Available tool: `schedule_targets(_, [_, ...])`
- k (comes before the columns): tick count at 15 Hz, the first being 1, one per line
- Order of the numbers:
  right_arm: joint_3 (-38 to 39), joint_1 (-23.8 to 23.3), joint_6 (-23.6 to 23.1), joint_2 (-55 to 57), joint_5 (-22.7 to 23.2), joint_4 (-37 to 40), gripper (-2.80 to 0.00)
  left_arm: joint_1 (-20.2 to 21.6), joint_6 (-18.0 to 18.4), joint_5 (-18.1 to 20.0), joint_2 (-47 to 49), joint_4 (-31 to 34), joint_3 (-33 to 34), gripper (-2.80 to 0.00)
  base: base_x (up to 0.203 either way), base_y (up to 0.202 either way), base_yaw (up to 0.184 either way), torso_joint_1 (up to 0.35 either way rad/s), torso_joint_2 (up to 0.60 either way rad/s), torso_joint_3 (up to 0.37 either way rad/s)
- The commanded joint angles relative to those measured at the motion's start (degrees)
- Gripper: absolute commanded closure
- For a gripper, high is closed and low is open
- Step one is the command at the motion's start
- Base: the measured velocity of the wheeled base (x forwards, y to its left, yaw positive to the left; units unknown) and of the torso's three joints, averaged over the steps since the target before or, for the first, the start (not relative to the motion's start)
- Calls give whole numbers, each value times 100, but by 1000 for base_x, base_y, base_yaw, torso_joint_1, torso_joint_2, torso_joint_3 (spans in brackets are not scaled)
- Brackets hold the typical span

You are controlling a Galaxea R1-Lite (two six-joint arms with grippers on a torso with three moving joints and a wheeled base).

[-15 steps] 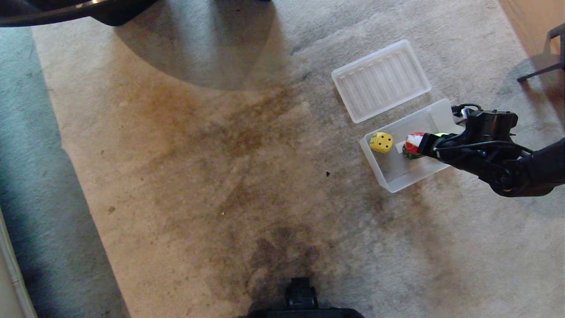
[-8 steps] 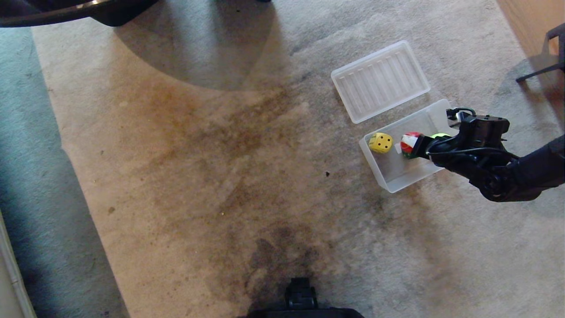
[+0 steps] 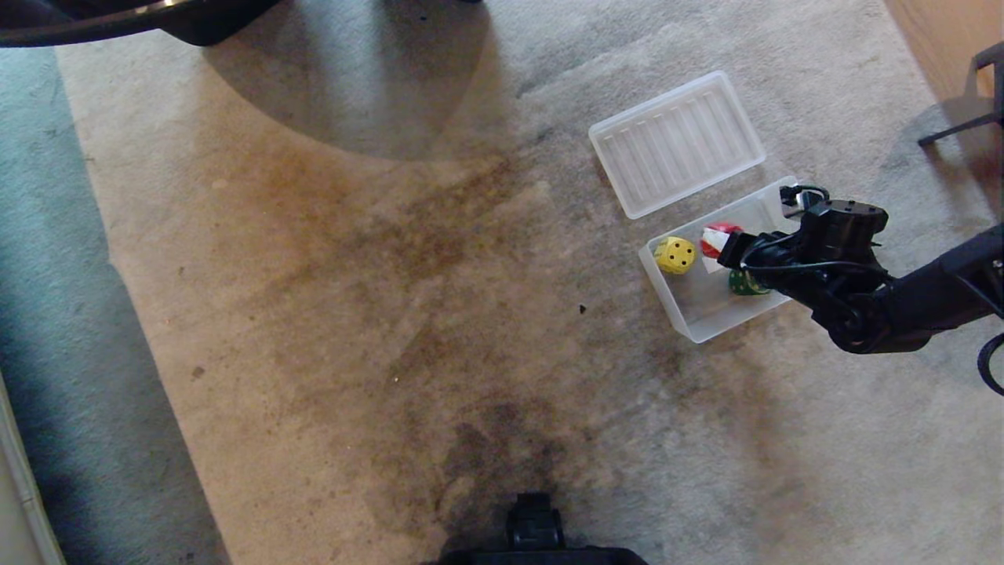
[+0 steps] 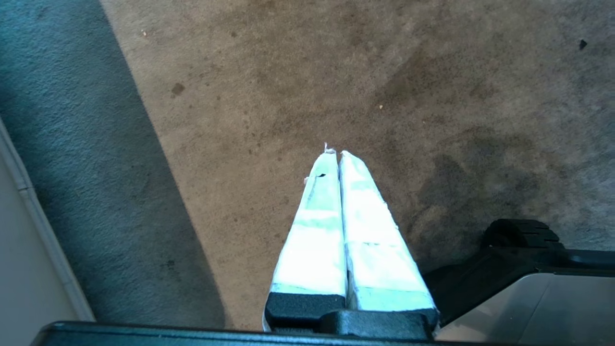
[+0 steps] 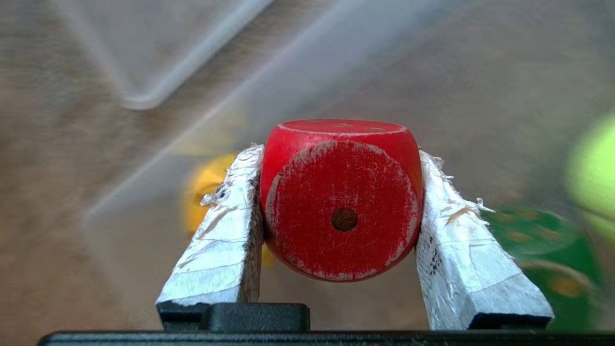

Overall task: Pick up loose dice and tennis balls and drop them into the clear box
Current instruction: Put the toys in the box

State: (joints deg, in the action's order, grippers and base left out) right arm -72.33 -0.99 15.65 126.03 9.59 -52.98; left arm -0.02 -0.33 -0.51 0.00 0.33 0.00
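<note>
Stained beige carpet (image 3: 376,259) fills most of the head view, with a strip of darker grey-blue carpet (image 3: 55,314) down the left edge. At the right of that view, a little above the middle, sits the clear box (image 3: 690,318), and my right gripper (image 3: 718,242) hangs over it with the red die (image 3: 715,238) clamped between its two taped fingers (image 5: 226,230). In the right wrist view the die's one-pip face looks back at me, a finger pressed flat against each side of it. Inside the box, the yellow die (image 3: 675,254) lies in the corner toward the picture's left, apart from the red one, and the green die (image 3: 745,284) lies lower right of it, partly hidden under my arm. A blurred yellow-green tennis ball (image 5: 593,173) shows at the right edge of the right wrist view, just above the green die there; I cannot tell whether the two touch. The ribbed clear lid (image 3: 676,143) lies flat on the carpet just above the box in the head view, close beside it. My left gripper (image 4: 335,153) is out of the head view; its own wrist view shows the two taped fingers pressed together with nothing between them, pointing at bare carpet.
</note>
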Motion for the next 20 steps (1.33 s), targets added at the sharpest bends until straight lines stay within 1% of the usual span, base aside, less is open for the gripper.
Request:
schedule_targets(1, [-79,-16,8,-17,7,-37,0,2,-2,-2,0,2,0,0,0,0,0,0,0,0])
schedule_targets(5, [-158,-16,-18,80,-1,-37,0,2,-2,-2,0,2,0,0,0,0,0,0,0,0])
schedule_targets(6, [-163,-18,-22,83,0,-46,-280,2,-2,-2,0,2,0,0,0,0,0,0,0,0])
schedule_targets(8, [-237,-42,-54,229,7,-275,-280,2,-2,-2,0,2,0,0,0,0,0,0,0,0])
schedule_targets(13, [-229,-42,-62,300,-28,-301,-280,2,-2,-2,0,2,0,0,0,0,0,0,0,0])
schedule_targets(15, [107,-68,-54,-58,-24,-94,-280,2,-2,-2,0,2,0,0,0,0,0,0,0,0])
schedule_targets(17, [720,-107,-14,-982,-30,311,-280,2,-2,-2,0,2,0,0,0,0,0,0,0,0])
schedule_targets(18, [1048,-128,11,-1282,-33,538,-280,2,-2,-2,0,2,0,0,0,0,0,0,0,0])
schedule_targets(19, [1168,-147,33,-1379,-36,709,-280,2,-2,-2,0,2,0,0,0,0,0,0,0,0])
schedule_targets(20, [1177,-155,34,-1385,-26,725,0,2,-2,-2,0,2,0,0,0,0,0,0,0,0])
